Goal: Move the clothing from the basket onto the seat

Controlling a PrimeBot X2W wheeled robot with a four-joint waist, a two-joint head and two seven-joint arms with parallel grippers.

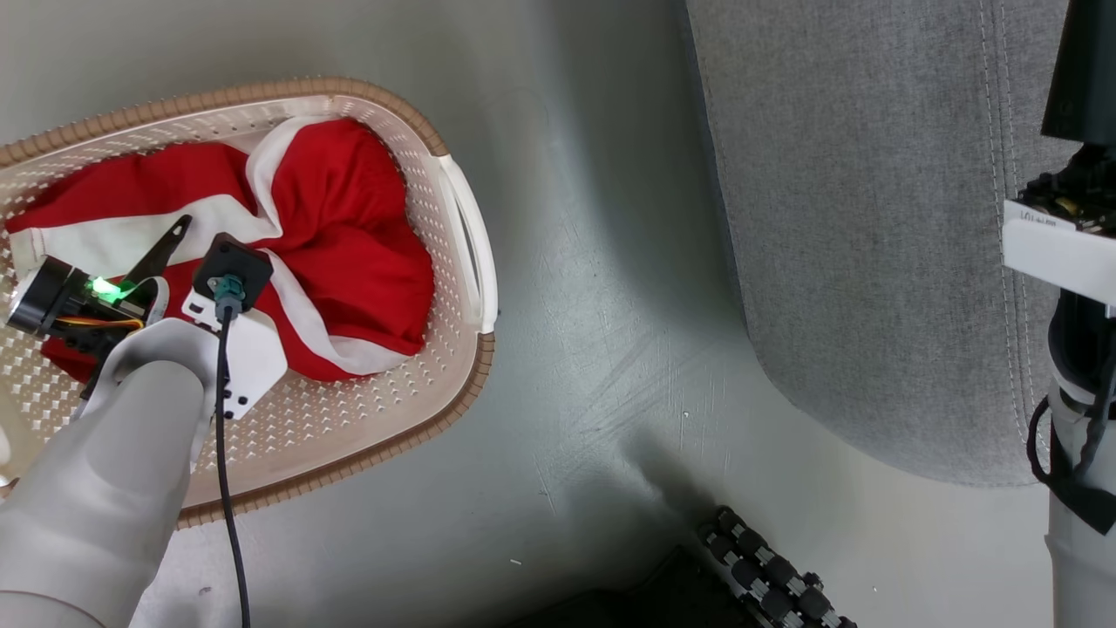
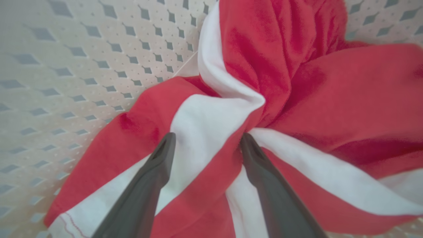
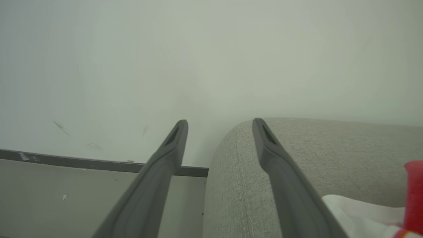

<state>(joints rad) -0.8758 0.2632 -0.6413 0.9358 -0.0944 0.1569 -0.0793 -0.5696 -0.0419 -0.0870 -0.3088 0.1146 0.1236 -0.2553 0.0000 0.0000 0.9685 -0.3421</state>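
Left forearm (image 1: 87, 497) closest, up from 7 o'clock and into basket (image 1: 366, 436). Black roller wheel (image 1: 767, 576) low at 5 o'clock. Green light (image 1: 105, 288) glowing on left wrist at 9 o'clock. Left gripper (image 2: 208, 137) spread wide, nothing pinched; tips down at clothing (image 2: 297, 99), white stripe running between fingers (image 2: 142, 191). Touching or just above, hard to call. Red and white, bunched in basket, piled toward 3 o'clock handle (image 1: 471, 244) in head view, perforated base bare at 5 o'clock. Grey floor (image 1: 593, 349) beyond basket's rim. Seat (image 1: 872, 218) well apart from basket, over at 2 o'clock, stitched seam down its edge. Right gripper (image 3: 220, 121) wide open too, holding nothing, aimed past seat's rounded corner. One red-and-white piece (image 3: 363, 211) already lying on seat, 4 o'clock in right wrist view. Farthest back, pale wall (image 3: 198, 49) and dark skirting (image 3: 82, 163).
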